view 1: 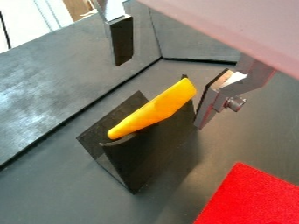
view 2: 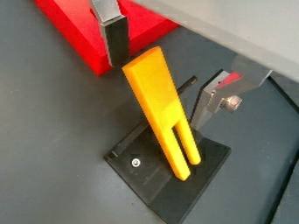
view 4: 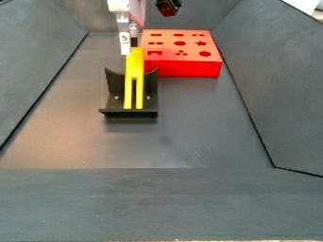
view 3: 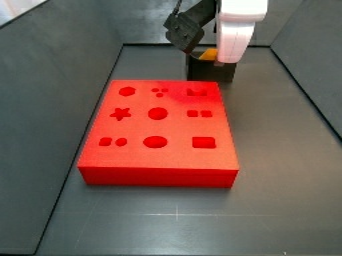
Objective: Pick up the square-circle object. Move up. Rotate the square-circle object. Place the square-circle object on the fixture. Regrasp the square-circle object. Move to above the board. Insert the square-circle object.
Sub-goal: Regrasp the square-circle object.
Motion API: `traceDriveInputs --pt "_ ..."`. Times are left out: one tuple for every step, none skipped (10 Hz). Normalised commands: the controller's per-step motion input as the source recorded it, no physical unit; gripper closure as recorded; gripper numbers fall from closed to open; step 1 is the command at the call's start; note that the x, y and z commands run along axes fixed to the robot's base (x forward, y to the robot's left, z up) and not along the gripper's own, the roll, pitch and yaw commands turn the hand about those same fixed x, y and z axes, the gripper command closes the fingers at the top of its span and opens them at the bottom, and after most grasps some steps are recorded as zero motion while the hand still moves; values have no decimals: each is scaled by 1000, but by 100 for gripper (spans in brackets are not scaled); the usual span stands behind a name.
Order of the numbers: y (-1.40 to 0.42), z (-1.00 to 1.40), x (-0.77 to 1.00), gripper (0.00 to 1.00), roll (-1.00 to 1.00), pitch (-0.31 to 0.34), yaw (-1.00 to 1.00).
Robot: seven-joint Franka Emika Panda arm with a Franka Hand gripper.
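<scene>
The yellow-orange square-circle object (view 2: 158, 96) leans on the dark fixture (view 2: 152, 175), its forked end down on the base and its flat end tilted upward. In a side view the bar (view 4: 134, 76) stands against the fixture (view 4: 127, 106). My gripper (view 2: 163, 74) is open around the bar's upper end. One finger (view 2: 114, 39) is close beside the top edge and the other finger (view 2: 214, 101) stands well apart. The other wrist view gives the same picture: gripper (view 1: 176, 74), bar (view 1: 152, 114), fixture (view 1: 135, 162). The red board (view 4: 179, 52) lies just beyond the fixture.
The red board (view 3: 160, 130) with its shaped holes fills the middle of the floor, and the fixture (view 3: 207, 70) stands at its far edge under the arm. Sloping dark walls (view 4: 44, 85) close in the workspace on both sides.
</scene>
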Motion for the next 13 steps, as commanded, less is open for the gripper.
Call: traceDriveInputs --pt "-13 5 72 0 -39 222 61" --pt "-12 6 73 0 -42 216 62" --pt "-11 6 75 0 -42 214 63" --pt "-11 7 76 0 -43 213 63" --pt "-11 7 77 0 -43 212 63" --pt "-11 7 77 0 -43 212 63" --pt "-11 7 77 0 -43 211 63" --pt "-12 7 78 0 -43 211 63" --pt "-11 7 78 0 -43 211 63" --pt "-11 7 78 0 -43 211 63" --pt "-11 7 78 0 -43 211 62" --pt "-11 7 78 0 -43 211 62" --pt "-11 7 78 0 -43 211 62"
